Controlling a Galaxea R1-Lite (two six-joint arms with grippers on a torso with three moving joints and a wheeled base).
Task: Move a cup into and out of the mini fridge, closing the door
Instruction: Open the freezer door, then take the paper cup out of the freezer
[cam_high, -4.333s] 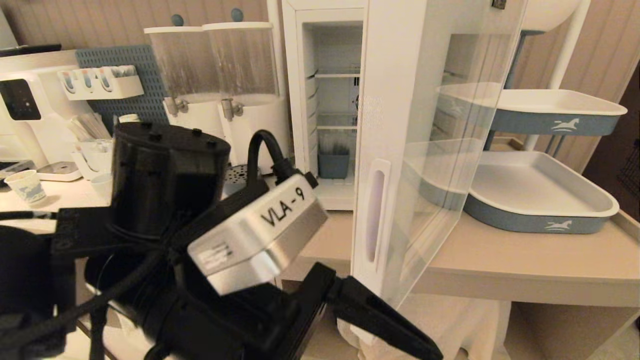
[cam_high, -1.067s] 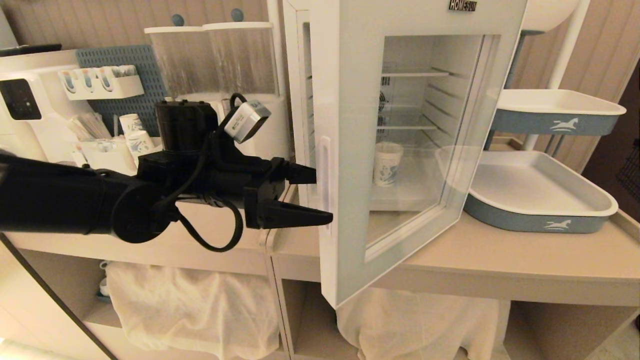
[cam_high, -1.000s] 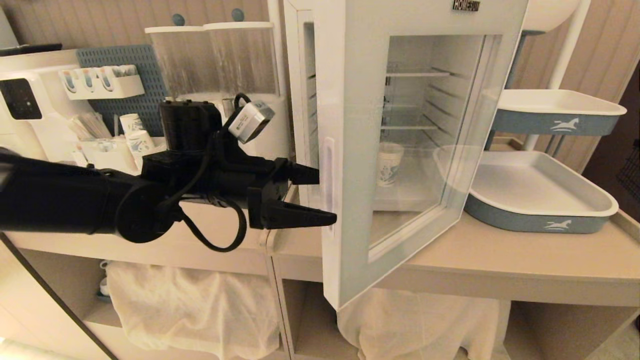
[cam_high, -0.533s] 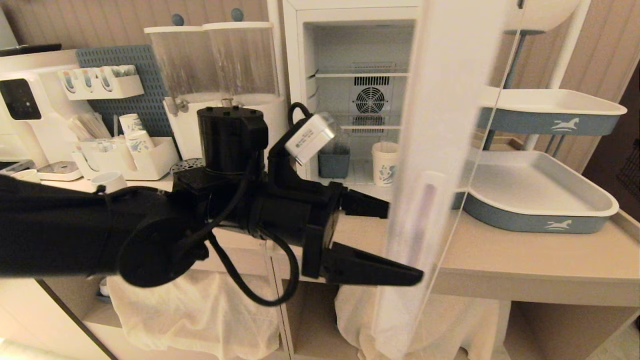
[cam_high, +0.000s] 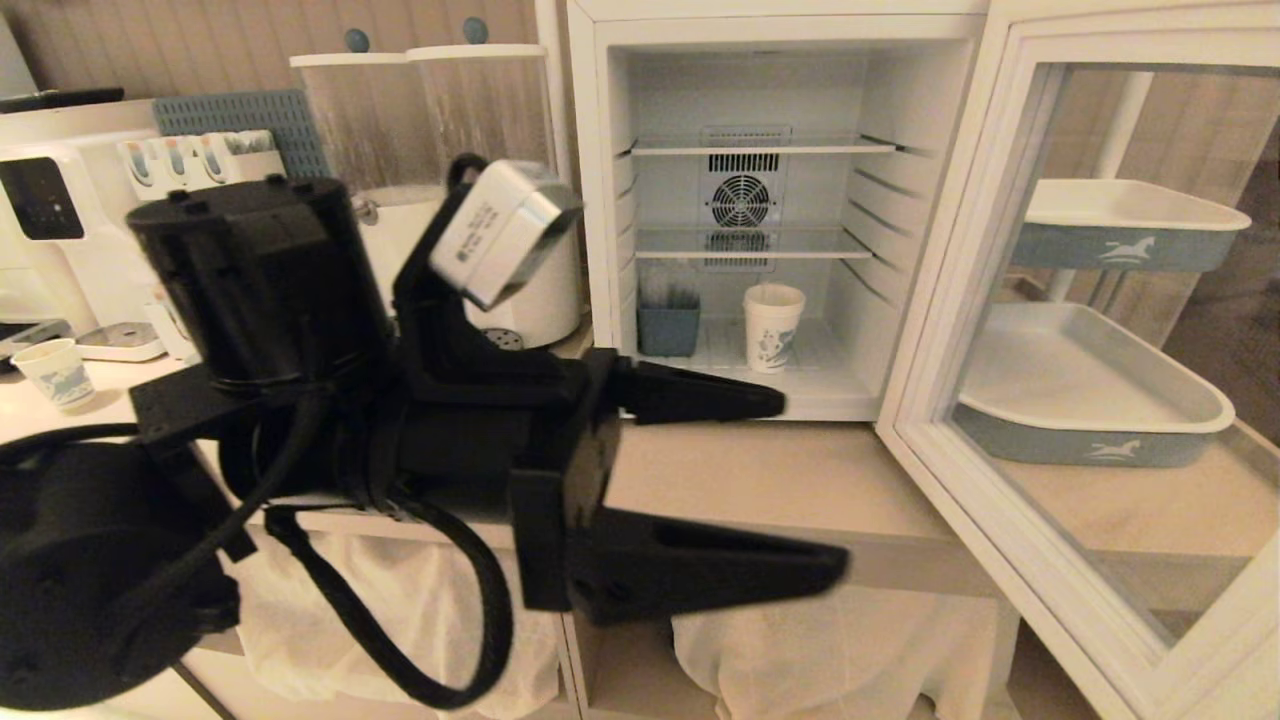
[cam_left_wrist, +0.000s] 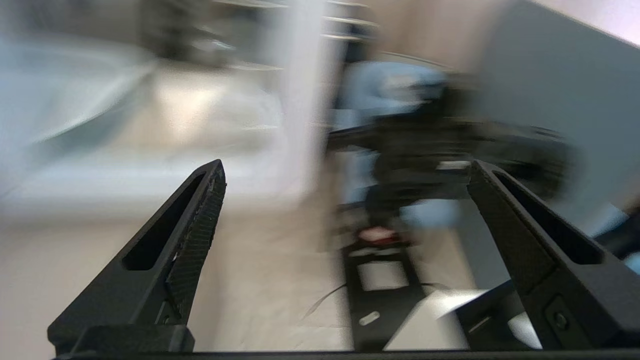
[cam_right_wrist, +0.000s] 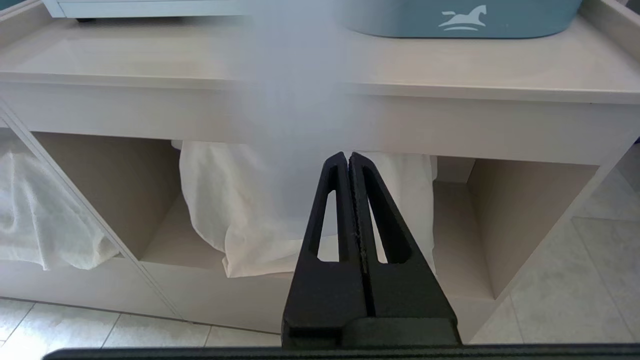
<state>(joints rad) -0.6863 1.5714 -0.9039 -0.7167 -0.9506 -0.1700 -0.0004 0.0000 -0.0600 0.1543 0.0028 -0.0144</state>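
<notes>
Now swung fully open: door (cam_high: 1010, 330) of mini fridge (cam_high: 600, 200), half-shut a second ago. Left tool (cam_high: 800, 485) pulled back off the surface's front edge, spread wide, holding nothing. Right tool (cam_right_wrist: 349, 165) parked low, clamped shut, empty. Cup (cam_high: 772, 327) upright on fridge floor, centre-right; retrieval likely next.

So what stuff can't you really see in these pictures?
- Left wrist view: everything beyond the open left gripper is smeared by motion blur.
- Head view: the black left arm hides much of the beige counter.
- Head view: the blue print on the tall white paper cup in the white mini fridge is too small to read.
- Head view: the white-framed glass door is cut off by the edge.
</notes>
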